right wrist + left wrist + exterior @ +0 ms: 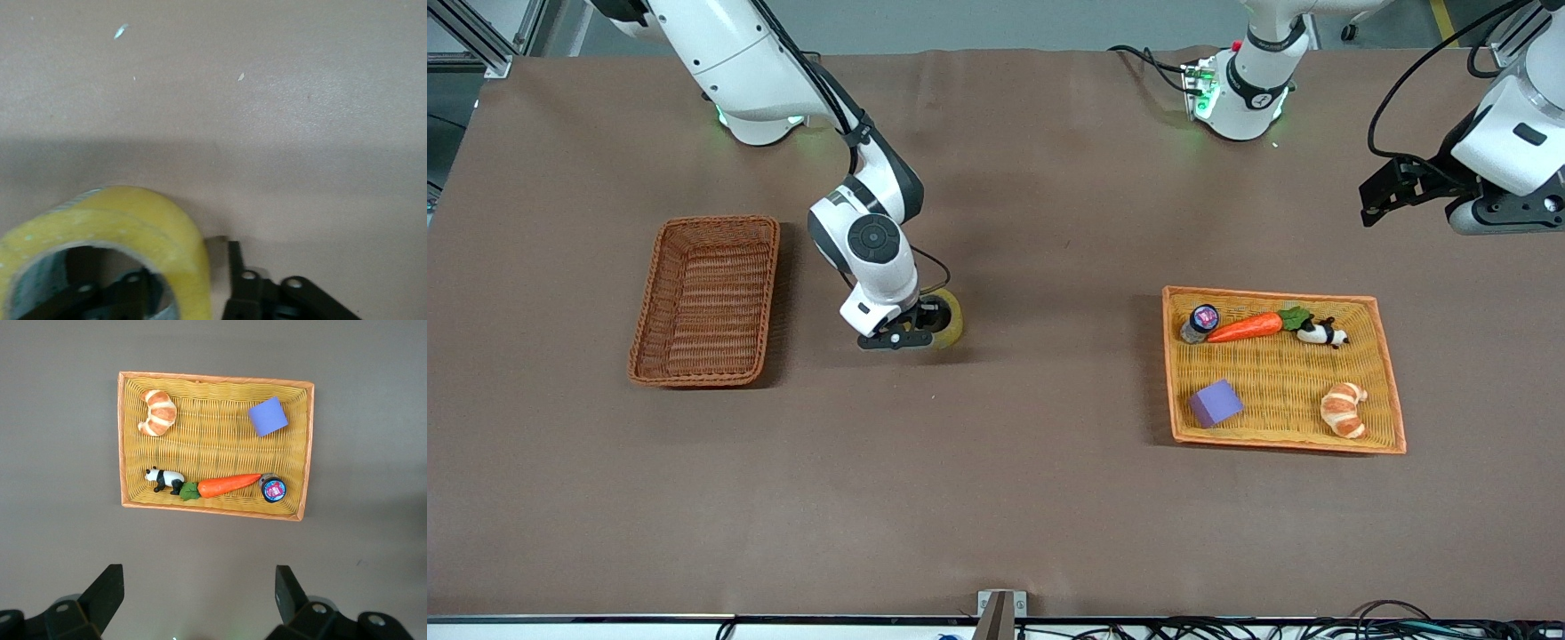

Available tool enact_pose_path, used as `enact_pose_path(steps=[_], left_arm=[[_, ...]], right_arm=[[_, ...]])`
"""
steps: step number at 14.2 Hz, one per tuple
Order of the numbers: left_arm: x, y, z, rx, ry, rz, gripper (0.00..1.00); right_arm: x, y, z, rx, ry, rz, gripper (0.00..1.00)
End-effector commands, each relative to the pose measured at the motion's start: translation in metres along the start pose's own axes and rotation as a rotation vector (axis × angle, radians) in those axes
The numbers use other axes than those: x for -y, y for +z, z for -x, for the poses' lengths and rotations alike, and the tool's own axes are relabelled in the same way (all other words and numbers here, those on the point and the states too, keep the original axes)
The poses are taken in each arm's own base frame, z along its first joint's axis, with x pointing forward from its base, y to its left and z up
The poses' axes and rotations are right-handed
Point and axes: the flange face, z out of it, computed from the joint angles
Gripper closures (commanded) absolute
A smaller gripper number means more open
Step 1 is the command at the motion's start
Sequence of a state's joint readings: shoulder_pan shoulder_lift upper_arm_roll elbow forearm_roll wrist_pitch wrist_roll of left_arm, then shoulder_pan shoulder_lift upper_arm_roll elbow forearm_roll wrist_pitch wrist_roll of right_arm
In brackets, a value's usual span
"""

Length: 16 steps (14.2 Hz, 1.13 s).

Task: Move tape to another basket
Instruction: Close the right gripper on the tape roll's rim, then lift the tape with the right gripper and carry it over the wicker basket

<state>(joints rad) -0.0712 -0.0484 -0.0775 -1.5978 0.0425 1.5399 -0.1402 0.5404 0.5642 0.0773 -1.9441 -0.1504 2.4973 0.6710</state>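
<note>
The tape [951, 322] is a yellowish roll on the brown table between the two baskets, nearer the reddish-brown wicker basket [649, 307], which holds nothing. My right gripper [914, 332] is down at the tape. In the right wrist view one finger [137, 290] is inside the hole of the tape [133, 220] and the other [235, 267] is outside its wall with a small gap, so the jaws stand open astride the wall. My left gripper [1385, 189] waits open and empty, high over the table's left-arm end; it shows in its wrist view too [200, 587].
The flat yellow-orange tray [1272, 294] toward the left arm's end holds a carrot [1249, 327], a toy panda [1323, 333], a small jar [1202, 320], a purple cube [1215, 403] and a croissant [1344, 409]. The tray also shows in the left wrist view [213, 379].
</note>
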Motion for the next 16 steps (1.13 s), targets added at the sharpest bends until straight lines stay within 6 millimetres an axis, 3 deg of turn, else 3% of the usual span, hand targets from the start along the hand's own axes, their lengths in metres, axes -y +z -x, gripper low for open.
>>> enact_pose_path(steps=[1,3,5,7,8,10,12,14,16], left_arm=[[-0.001,-0.004,0.005,-0.007,0.019,0.02,0.0],[-0.004,-0.004,0.006,-0.007,0.024,0.02,0.0],[-0.004,-0.004,0.006,-0.007,0.026,0.02,0.0],[-0.004,-0.004,0.005,-0.007,0.026,0.02,0.0],[-0.004,-0.004,0.005,-0.008,0.024,0.021,0.0],[-0.002,-0.007,0.003,-0.016,0.022,0.024,0.0],[-0.005,-0.007,0.003,-0.014,0.032,0.024,0.0],[-0.007,-0.007,0.004,-0.012,0.043,0.034,0.0],[-0.005,-0.009,0.004,-0.013,0.044,0.037,0.0]], right_arm=[[-0.006,-0.007,-0.005,-0.015,0.03,0.01,1.0],[-0.016,-0.035,-0.023,0.01,0.067,0.034,1.0],[-0.031,-0.092,-0.04,0.068,0.1,0.1,1.0],[-0.079,-0.148,-0.052,0.105,0.097,0.135,1.0],[-0.118,-0.171,-0.057,0.125,0.062,0.138,1.0],[-0.198,-0.195,-0.061,0.155,0.002,0.131,1.0],[-0.274,-0.194,-0.049,0.173,-0.067,0.112,1.0],[-0.313,-0.179,-0.027,0.151,-0.107,0.099,1.0],[-0.355,-0.147,0.006,0.111,-0.126,0.081,1.0]])
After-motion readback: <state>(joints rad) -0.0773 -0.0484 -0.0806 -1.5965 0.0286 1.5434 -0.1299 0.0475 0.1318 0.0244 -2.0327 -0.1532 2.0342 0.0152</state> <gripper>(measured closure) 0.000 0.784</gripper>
